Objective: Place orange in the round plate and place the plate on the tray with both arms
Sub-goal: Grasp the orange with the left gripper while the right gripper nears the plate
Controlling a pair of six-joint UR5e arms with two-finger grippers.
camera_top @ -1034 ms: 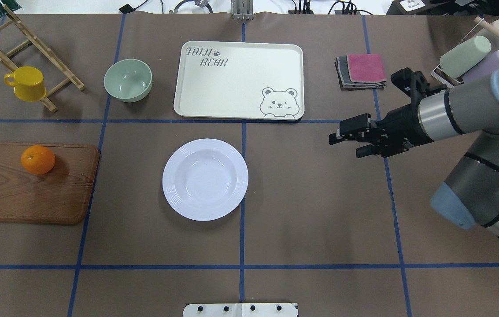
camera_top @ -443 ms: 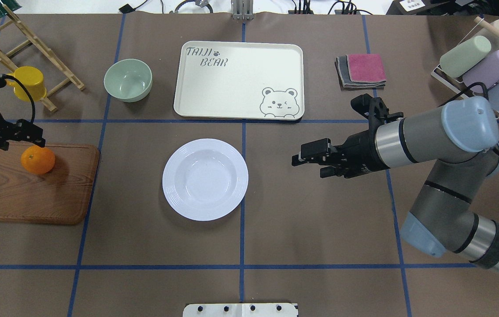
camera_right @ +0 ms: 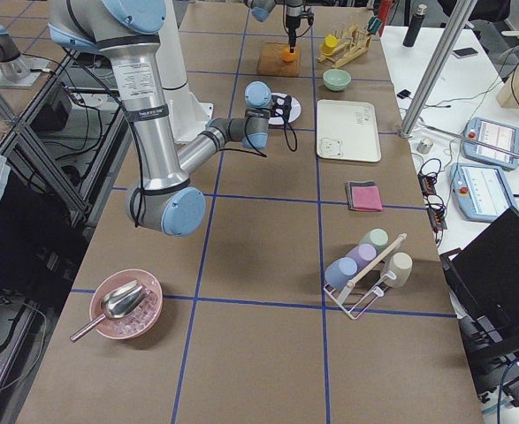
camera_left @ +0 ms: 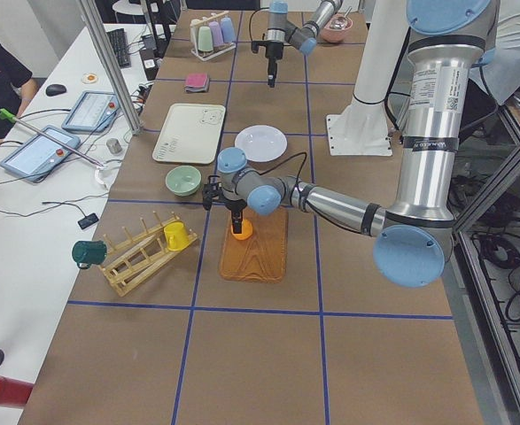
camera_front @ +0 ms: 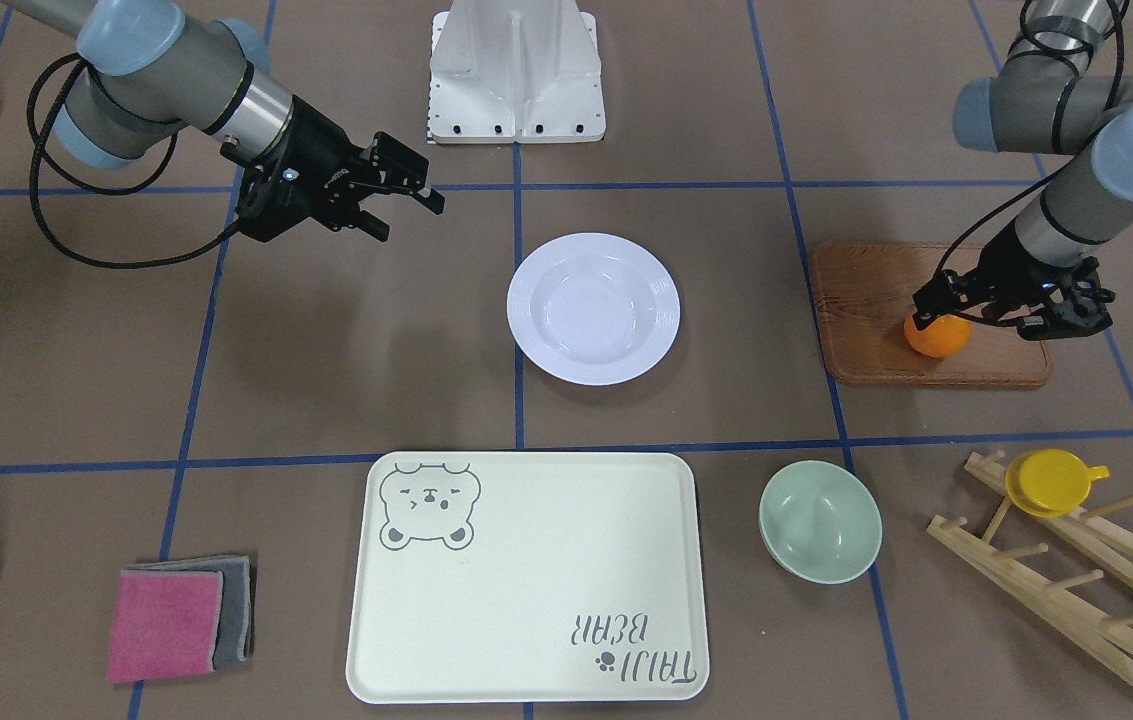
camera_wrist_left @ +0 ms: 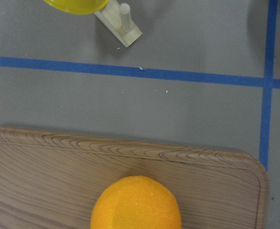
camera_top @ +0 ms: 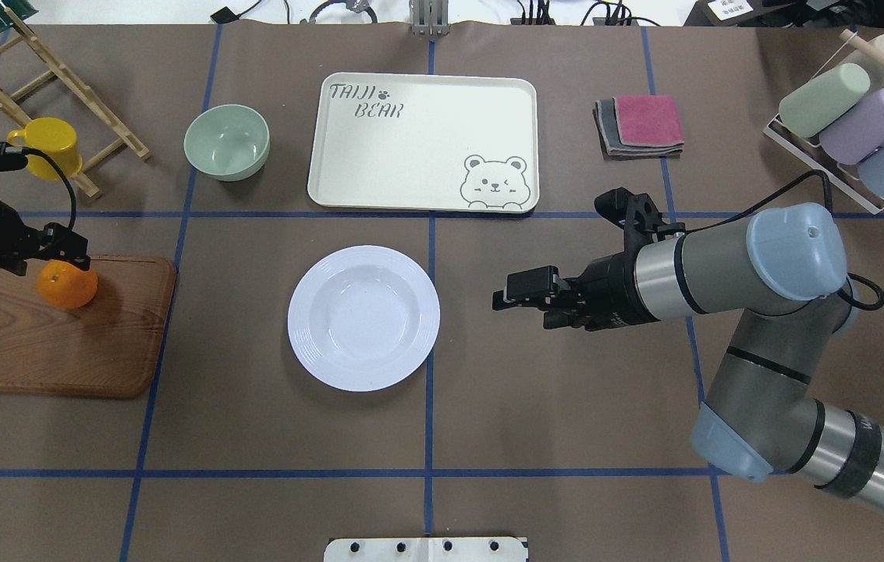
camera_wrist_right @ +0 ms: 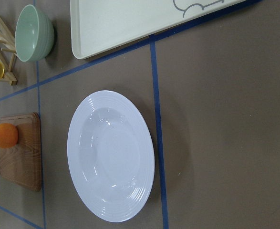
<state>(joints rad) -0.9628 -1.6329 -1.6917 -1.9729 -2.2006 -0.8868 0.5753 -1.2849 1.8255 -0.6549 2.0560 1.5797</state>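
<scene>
Orange on brown wood: in the front-facing view the orange (camera_front: 937, 339) is sitting on the wooden board (camera_front: 866, 300). The left gripper (camera_front: 1011, 313) is hanging directly over it, jaws spread and carrying nothing. The round plate (camera_front: 594, 305) is lying empty at mid-table, and the tray (camera_front: 526, 580) is lying on its far side from the robot.

From overhead, the right gripper (camera_top: 523, 310) is pointing at the plate's right rim, near but apart, its jaws parted and empty. The left arm is plainly the nearer to the fruit.

The left wrist camera is looking straight down on the orange at the bottom of its frame, with no finger showing beside it. The pick is probably calling for a short descent.

The right wrist camera is showing the plate close ahead, bare.
</scene>
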